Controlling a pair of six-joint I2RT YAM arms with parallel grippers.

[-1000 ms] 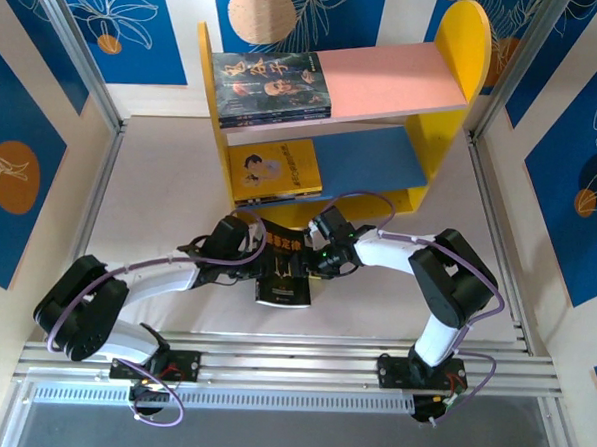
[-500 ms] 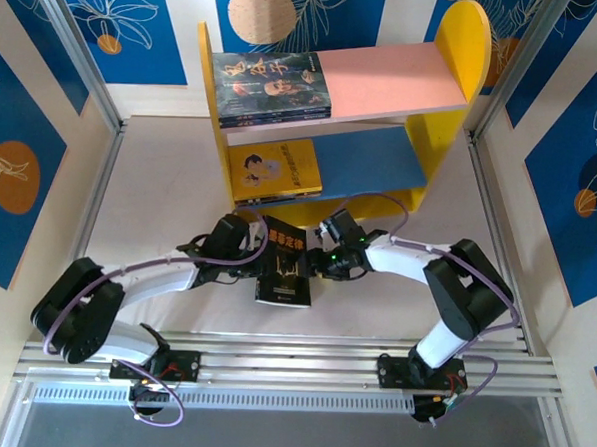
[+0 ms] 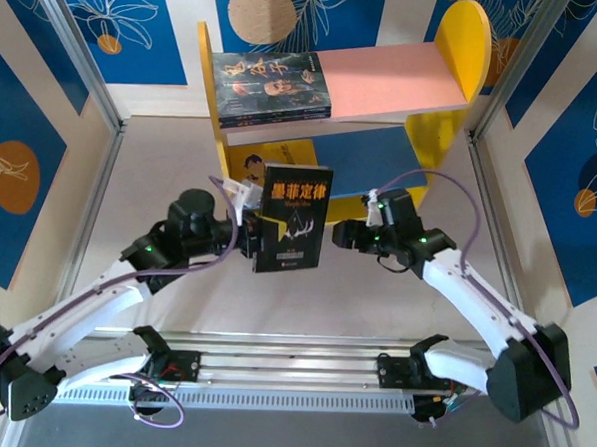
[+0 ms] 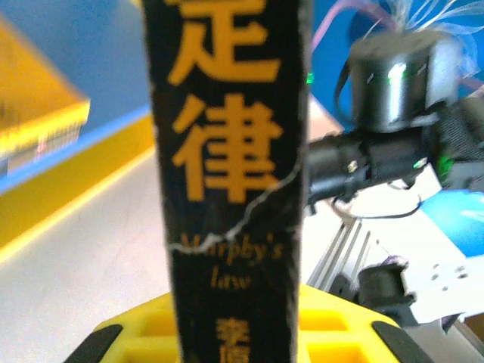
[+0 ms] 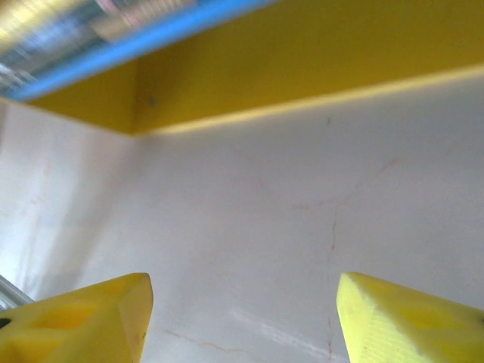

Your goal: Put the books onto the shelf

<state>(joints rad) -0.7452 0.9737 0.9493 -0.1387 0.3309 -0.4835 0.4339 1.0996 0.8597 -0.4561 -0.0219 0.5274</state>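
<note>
Black paperback (image 3: 293,219) hangs upright over the surface's (image 3: 161,176) middle, near the shelf (image 3: 458,52), its left edge pinched by the left tool (image 3: 249,213); the right tool (image 3: 341,234) gapes beside it, holding nothing. Gripped at 1 edge, it could swivel and snag the blue board (image 3: 382,153)

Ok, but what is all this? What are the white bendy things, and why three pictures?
Those are two robot arms, the left arm and the right arm, bolted to a table. The wide picture comes from a camera above and behind them. The other two come from small cameras on the wrists, so yellow jaws show at the bottom. The left jaws are shut on a black book, holding it up in front of the shelf. The right jaws are open and empty. On the shelf, dark books lie on the pink board and a yellow book on the blue one.
</note>
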